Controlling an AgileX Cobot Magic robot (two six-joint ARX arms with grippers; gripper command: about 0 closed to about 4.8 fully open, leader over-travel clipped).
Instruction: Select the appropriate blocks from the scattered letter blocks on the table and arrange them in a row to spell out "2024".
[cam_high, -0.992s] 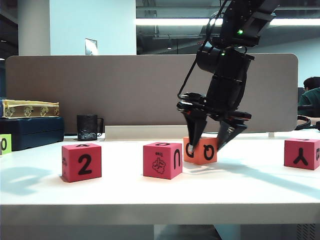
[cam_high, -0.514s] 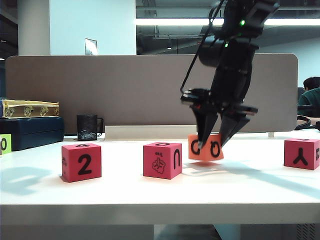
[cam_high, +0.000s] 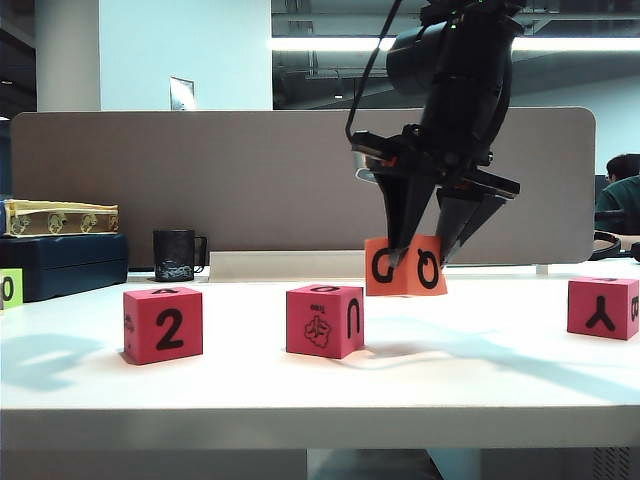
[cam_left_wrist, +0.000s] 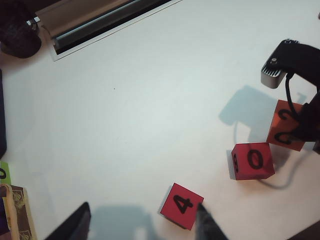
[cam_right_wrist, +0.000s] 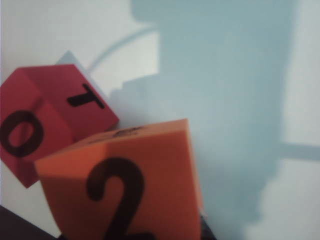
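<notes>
My right gripper (cam_high: 417, 262) is shut on the orange block (cam_high: 405, 267) and holds it a little tilted, clear of the white table (cam_high: 300, 395). The right wrist view shows a black 2 on the orange block (cam_right_wrist: 125, 185), with a pink-red block (cam_right_wrist: 45, 130) marked O and T to its upper left. Three pink-red blocks rest on the table: one showing 2 (cam_high: 163, 324), one with a tree drawing and U (cam_high: 325, 320), one showing Y (cam_high: 603, 307). My left gripper (cam_left_wrist: 142, 227) is open over the table, one finger (cam_left_wrist: 210, 226) beside the block topped 4 (cam_left_wrist: 181, 205); the 0-topped block (cam_left_wrist: 252, 161) lies further on.
A black mug (cam_high: 178, 255) stands before the grey-brown divider panel (cam_high: 250, 180). At the far left, a dark box (cam_high: 60, 265) carries a patterned box (cam_high: 60, 217), with a lime-green block (cam_high: 10, 288) at the frame edge. The table's thick front edge (cam_high: 320, 428) runs nearest the camera.
My right gripper closed on the orange block and lifted it off the table, rising with it. The pink-red blocks have not moved.
</notes>
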